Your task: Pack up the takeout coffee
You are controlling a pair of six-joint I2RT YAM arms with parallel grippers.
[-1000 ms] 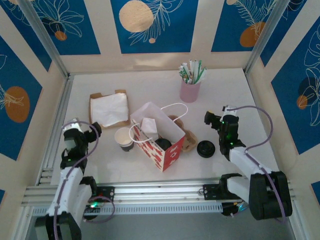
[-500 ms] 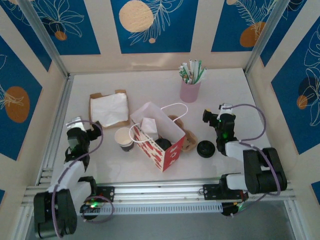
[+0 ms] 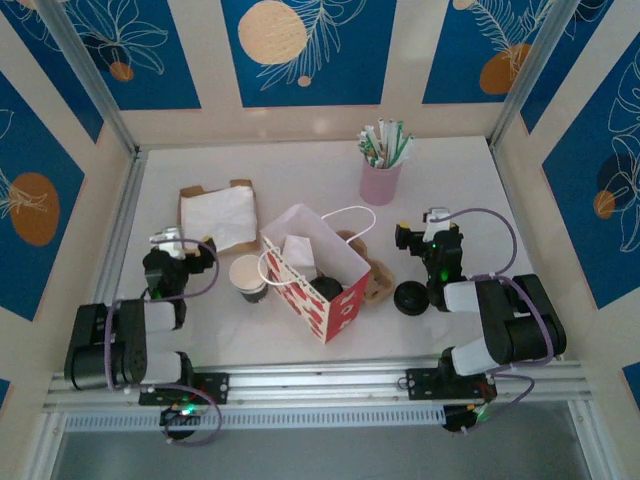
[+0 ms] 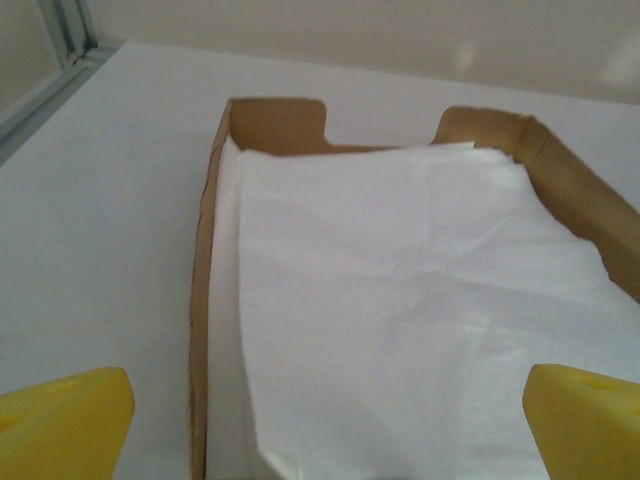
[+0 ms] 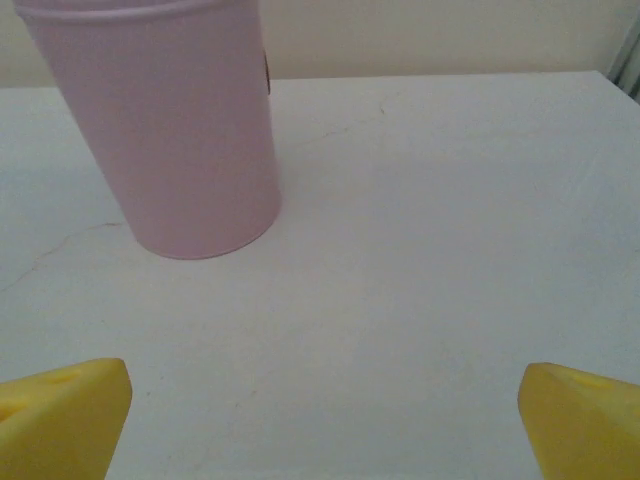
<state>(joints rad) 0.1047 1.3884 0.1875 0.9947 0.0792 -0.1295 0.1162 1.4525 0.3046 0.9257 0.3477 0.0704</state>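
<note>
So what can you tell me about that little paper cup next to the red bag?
The paper cup is small and off-white, with a rolled rim, a pale inside and a darker base. It stands upright and lidless on the white table, just left of the red patterned bag. Whether it touches the bag is unclear.

Matt paper: takeout coffee (image 3: 247, 272). At its 11 o'clock, tray (image 4: 200, 300): rough brown cardboard, holding creased white paper napkins (image 4: 400, 300). Pink cup (image 5: 170, 130): smooth, matt. Lid (image 3: 411, 298): black plastic.
</note>
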